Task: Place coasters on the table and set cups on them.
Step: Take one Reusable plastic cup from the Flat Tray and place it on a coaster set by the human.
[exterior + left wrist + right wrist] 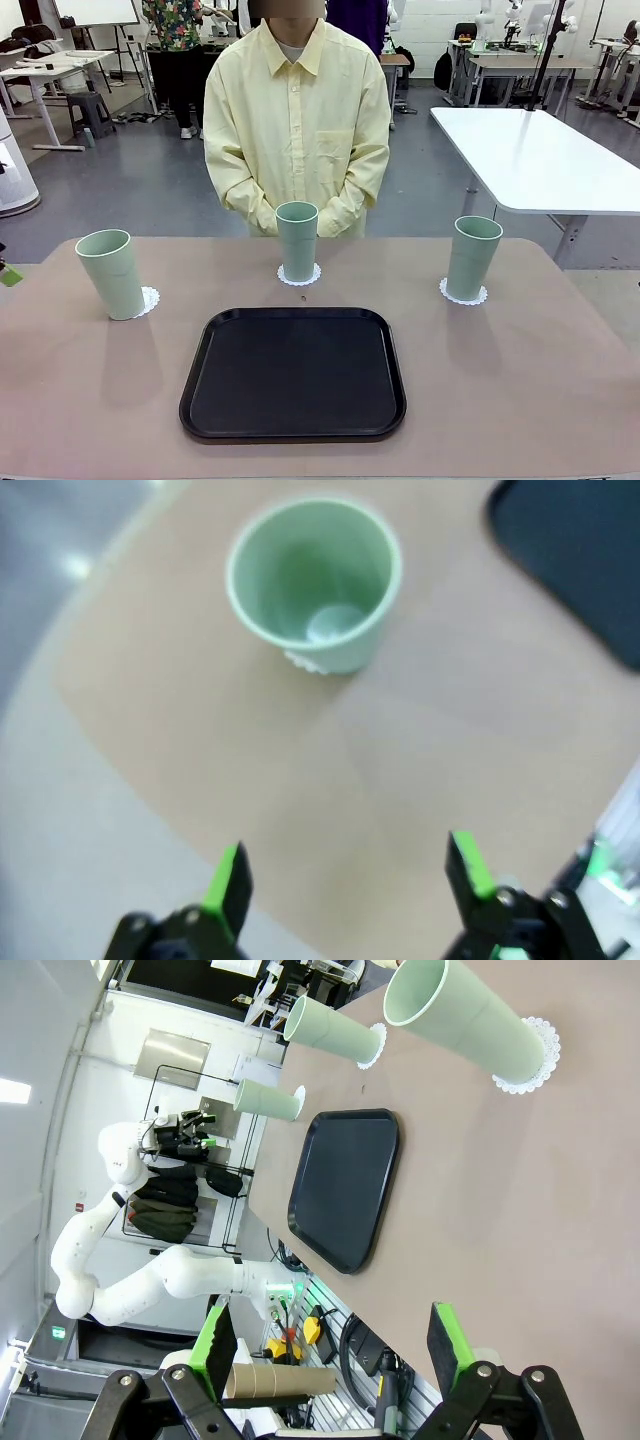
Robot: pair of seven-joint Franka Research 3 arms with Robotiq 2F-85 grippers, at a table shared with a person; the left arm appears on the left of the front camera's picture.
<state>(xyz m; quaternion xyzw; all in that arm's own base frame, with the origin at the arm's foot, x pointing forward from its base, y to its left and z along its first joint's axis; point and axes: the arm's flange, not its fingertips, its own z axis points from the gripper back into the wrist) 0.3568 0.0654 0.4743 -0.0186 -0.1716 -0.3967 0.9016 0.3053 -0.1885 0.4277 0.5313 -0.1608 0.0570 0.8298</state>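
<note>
Three pale green cups stand upright on the tan table [520, 380], each on a lacy white coaster: left cup [112, 272] on coaster [148, 300], middle cup [297, 240] on coaster [299, 276], right cup [472, 256] on coaster [463, 294]. My left gripper [347, 872] hangs open above the table's edge, well short of the left cup [315, 580], whose coaster [300, 661] peeks out under its base. My right gripper [330, 1345] is open and holds nothing, far back from the nearest cup [470, 1025] and its coaster [530, 1060].
A black tray [293, 375] lies in the table's near middle, its corner [580, 560] to the side of the left cup. A person in a yellow shirt [297, 120] stands at the far edge, hands clasped behind the middle cup. A white table [540, 160] stands at back right.
</note>
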